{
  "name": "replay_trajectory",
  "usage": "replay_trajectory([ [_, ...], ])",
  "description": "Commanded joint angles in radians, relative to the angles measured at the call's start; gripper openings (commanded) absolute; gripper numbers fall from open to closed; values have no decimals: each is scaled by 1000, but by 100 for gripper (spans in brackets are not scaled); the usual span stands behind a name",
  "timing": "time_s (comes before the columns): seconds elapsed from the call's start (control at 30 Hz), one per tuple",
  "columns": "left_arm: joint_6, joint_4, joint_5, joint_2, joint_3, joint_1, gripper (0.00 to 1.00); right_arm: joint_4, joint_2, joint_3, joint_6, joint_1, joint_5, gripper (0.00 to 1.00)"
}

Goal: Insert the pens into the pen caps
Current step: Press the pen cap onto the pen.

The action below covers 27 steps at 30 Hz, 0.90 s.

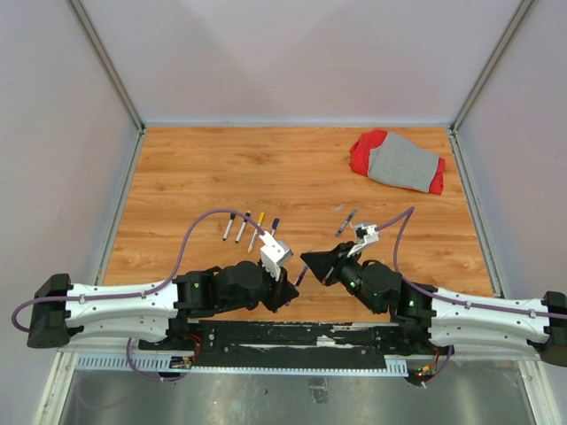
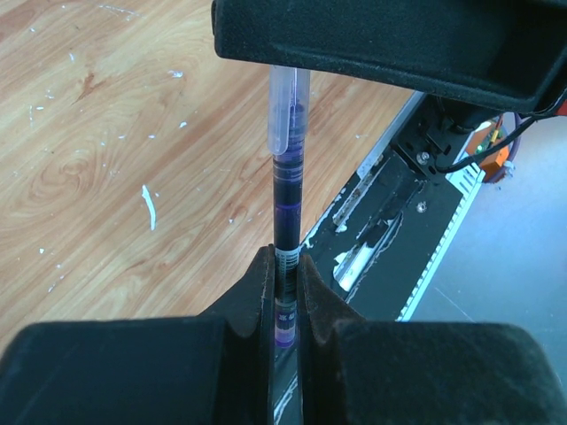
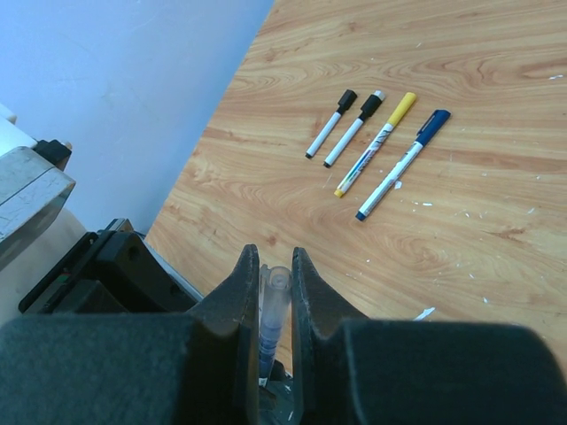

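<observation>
A pen [image 2: 286, 204] with a dark purple barrel is clamped in my left gripper [image 2: 285, 261], which is shut on its rear end. Its front end sits inside a clear pen cap [image 2: 288, 115]. My right gripper [image 3: 273, 261] is shut on that cap [image 3: 276, 297]. The two grippers, left [image 1: 291, 282] and right [image 1: 308, 259], meet tip to tip above the table's near edge. Several capped pens lie in a row on the table: two black-capped [image 3: 331, 124], one yellow [image 3: 376, 144], one blue [image 3: 403, 164]. Another dark pen [image 1: 346, 221] lies apart to the right.
A red and grey cloth [image 1: 399, 162] lies at the back right. A small white scrap [image 3: 423, 313] is on the wood near my right gripper. The black base rail [image 1: 292, 341] runs along the near edge, below both grippers.
</observation>
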Motion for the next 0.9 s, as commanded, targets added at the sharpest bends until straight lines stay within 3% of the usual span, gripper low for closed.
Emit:
replay_trajectory([
  [0.0,12,458,-154,-29,132,23,1,-241,75,-84,-2,76,-189,1],
  [0.23,6,462,-150,-25,129,23,1,-74,93,-163,82,75,-273,1],
  [0.47,10,460,-147,-19,139,23,1,-241,88,-84,-26,142,-125,1],
  [0.87,-13,460,-146,4,88,23,1,-216,-2,-78,-10,147,-23,1],
])
